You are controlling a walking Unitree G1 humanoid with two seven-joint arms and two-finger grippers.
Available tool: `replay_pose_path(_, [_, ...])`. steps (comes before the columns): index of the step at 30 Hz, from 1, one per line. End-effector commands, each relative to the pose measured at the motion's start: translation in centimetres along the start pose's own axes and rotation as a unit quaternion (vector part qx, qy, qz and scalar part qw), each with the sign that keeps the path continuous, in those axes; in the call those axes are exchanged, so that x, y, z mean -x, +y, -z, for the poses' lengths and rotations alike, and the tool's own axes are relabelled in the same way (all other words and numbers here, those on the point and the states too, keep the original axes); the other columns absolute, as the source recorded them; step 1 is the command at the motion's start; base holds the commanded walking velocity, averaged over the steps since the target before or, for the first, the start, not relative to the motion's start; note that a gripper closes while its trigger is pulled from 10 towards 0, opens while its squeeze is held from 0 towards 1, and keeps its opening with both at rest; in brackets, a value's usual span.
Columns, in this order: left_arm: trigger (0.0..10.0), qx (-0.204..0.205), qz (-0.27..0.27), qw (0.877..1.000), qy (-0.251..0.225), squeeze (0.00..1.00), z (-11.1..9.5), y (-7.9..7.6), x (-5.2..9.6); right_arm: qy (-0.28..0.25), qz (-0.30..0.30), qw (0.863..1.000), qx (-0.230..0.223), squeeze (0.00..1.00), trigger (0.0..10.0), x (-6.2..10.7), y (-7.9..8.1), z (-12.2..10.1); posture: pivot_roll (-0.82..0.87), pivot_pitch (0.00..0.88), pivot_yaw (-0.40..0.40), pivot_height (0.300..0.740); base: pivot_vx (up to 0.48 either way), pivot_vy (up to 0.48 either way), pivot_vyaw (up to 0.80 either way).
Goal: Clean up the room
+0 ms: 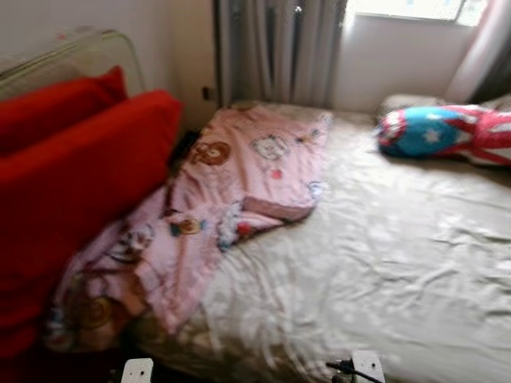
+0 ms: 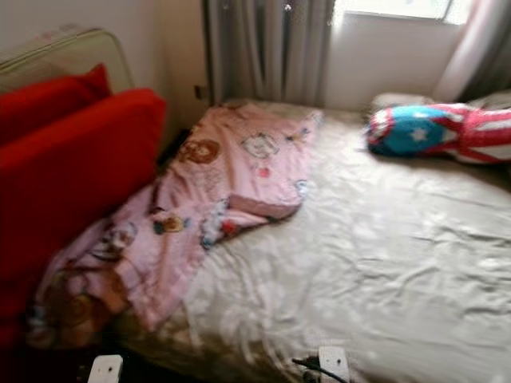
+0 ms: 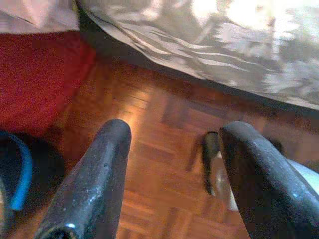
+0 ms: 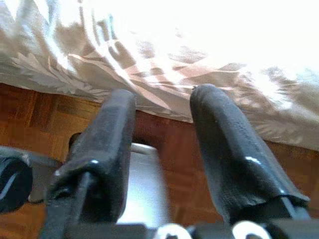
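Observation:
A crumpled pink cartoon-print blanket [image 1: 231,191] lies along the left side of a bed with a beige sheet [image 1: 383,263], its lower end drooping over the edge. A red, white and blue star pillow [image 1: 447,132] rests at the bed's far right. My left gripper [image 3: 169,144] hangs open over the wooden floor beside the bed edge, nothing between its fingers. My right gripper [image 4: 162,107] is also open and empty, pointing at the hanging edge of the sheet [image 4: 149,59].
A red sofa or cushion stack [image 1: 72,175] stands close against the bed's left side. Grey curtains [image 1: 279,48] and a bright window are behind the bed. Parquet floor [image 3: 149,164] runs under the bed edge; a dark object with a blue rim [image 3: 17,169] sits on it.

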State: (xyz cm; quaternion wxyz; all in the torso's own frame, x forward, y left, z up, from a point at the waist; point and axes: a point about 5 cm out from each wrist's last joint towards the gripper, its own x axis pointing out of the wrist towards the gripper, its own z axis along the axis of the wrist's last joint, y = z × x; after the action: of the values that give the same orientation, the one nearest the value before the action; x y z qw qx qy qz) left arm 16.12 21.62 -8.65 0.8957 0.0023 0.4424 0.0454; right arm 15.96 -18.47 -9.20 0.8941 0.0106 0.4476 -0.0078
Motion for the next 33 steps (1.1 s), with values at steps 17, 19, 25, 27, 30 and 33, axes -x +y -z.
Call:
replay_pose_path(17, [10.0,0.000,0.006,1.000,0.005,0.00,0.06,-0.36,-0.05,0.007,-0.001,1.000,0.008,0.00,10.0,0.22,-0.08,0.73,-0.03,0.000,-0.017,0.740,0.000,0.459,0.32])
replay_pose_path(19, [10.0,-0.001,0.006,1.000,0.004,0.00,0.04,-0.35,-0.05,0.007,-0.002,1.000,0.007,0.00,10.0,0.22,-0.06,0.73,-0.04,0.000,-0.014,0.740,0.000,0.000,0.80])
replay_pose_path(25, [10.0,-0.002,0.006,1.000,0.003,0.00,-0.01,-0.39,-0.07,0.007,-0.003,1.000,0.004,0.00,10.0,0.21,-0.06,0.70,-0.02,0.000,-0.021,0.740,0.000,0.000,0.33])
replay_pose_path(27, [10.0,-0.001,0.005,1.000,0.003,0.00,-0.01,-0.38,-0.07,0.007,-0.002,1.000,0.003,0.00,10.0,0.21,-0.05,0.72,-0.02,0.000,-0.020,0.740,0.000,0.000,0.00])
replay_pose_path(30, [10.0,-0.002,0.004,1.000,0.004,0.00,0.01,-0.37,-0.07,0.007,-0.002,1.000,0.001,0.00,10.0,0.21,-0.05,0.72,-0.02,0.000,-0.018,0.740,0.000,0.000,0.00])
replay_pose_path(33, [10.0,-0.003,0.005,1.000,0.004,0.00,0.02,-0.36,-0.06,0.006,-0.002,1.000,0.001,0.00,10.0,0.21,-0.03,0.73,-0.02,0.000,-0.016,0.740,0.000,0.000,0.00])
